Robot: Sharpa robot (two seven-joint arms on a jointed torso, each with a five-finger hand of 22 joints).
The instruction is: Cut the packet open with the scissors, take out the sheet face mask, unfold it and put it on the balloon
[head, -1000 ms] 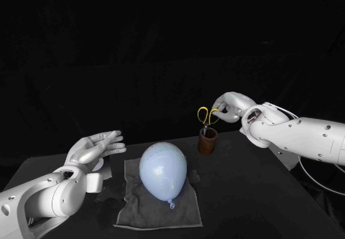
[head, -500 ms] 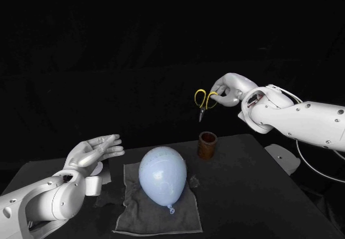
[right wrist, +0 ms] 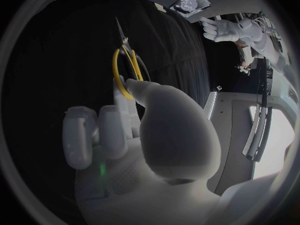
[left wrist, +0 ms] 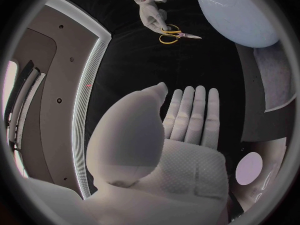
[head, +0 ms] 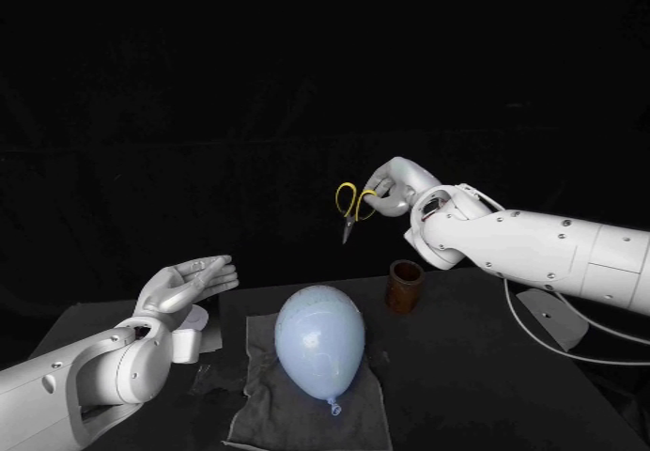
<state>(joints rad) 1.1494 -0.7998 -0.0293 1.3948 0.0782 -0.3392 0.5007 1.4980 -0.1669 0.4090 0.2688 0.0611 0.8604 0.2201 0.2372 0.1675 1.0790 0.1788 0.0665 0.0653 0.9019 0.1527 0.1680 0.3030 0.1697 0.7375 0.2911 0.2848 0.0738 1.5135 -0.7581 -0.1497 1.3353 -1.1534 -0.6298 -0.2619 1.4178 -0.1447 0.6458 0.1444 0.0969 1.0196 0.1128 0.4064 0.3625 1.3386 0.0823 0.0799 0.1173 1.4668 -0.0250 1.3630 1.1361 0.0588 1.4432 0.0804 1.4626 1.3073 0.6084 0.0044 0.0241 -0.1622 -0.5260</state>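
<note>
My right hand (head: 389, 186) holds the yellow-handled scissors (head: 353, 206) by their loops, high above the table, blades pointing down. The right wrist view shows the scissors (right wrist: 125, 61) past that hand's (right wrist: 134, 135) fingers. A pale blue balloon (head: 321, 341) lies on a grey cloth (head: 305, 413) in the middle of the table. My left hand (head: 189, 282) hovers left of the balloon, palm sideways, fingers side by side and holding nothing. From the left wrist view, the scissors (left wrist: 170, 34) hang beyond the left hand (left wrist: 184, 130), beside the balloon (left wrist: 237, 12). A pale flat thing (head: 202, 323), perhaps the packet, lies partly hidden behind my left wrist.
A brown cylindrical holder (head: 405, 287) stands on the table right of the balloon, below the right forearm. The black table's right edge (head: 542, 329) runs near a white cable from the right arm.
My right hand has lifted the scissors out of the brown holder and carried them up and to the left. The left hand has kept its open, sideways-palm pose.
</note>
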